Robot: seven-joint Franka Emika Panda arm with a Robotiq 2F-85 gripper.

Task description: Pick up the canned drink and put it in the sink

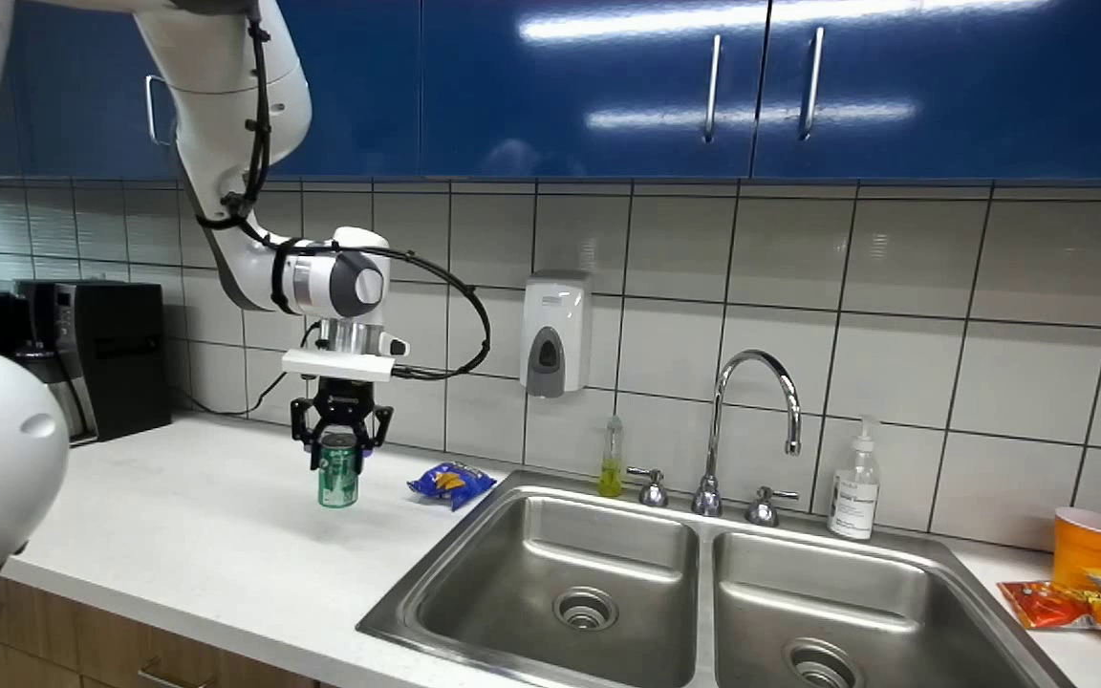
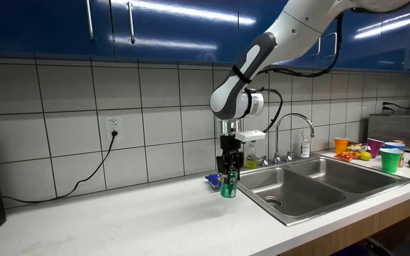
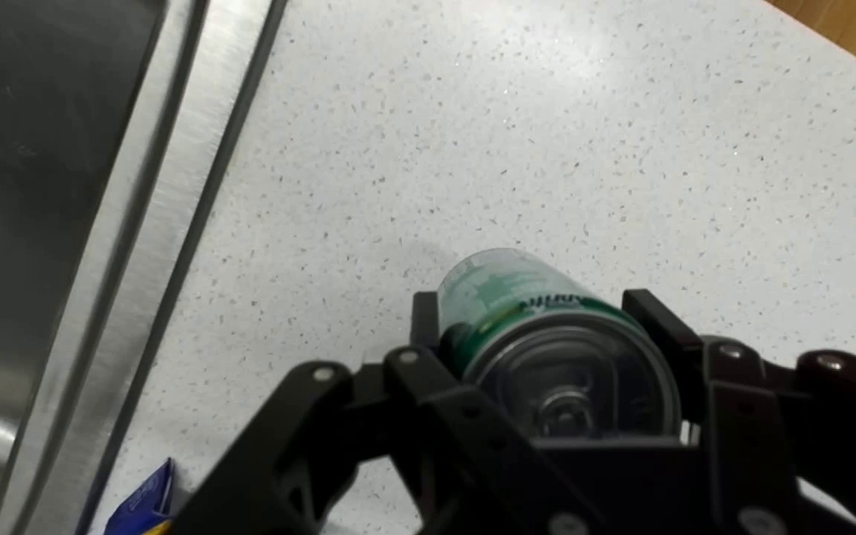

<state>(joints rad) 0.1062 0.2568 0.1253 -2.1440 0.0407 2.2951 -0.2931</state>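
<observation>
The canned drink, a green can with a silvery top, is held upright above the counter beside the sink in both exterior views (image 1: 337, 489) (image 2: 229, 190). It also shows in the wrist view (image 3: 510, 286), lid toward the camera. My gripper (image 1: 337, 465) points straight down over it, with one finger on each side of its upper part. In the wrist view both fingers (image 3: 530, 316) lie against the can, so the gripper looks shut on it. I cannot tell whether its base touches the counter. The steel double-basin sink (image 1: 706, 621) lies to one side of the can, its rim (image 3: 198, 111) near it.
A blue packet (image 1: 453, 483) lies between the can and the sink's back corner. A curved faucet (image 1: 706, 499), a yellow soap bottle (image 1: 611, 468) and a white soap bottle (image 1: 854, 497) stand behind the basins. Cups, such as an orange one (image 1: 1086, 549), and snacks stand past the sink.
</observation>
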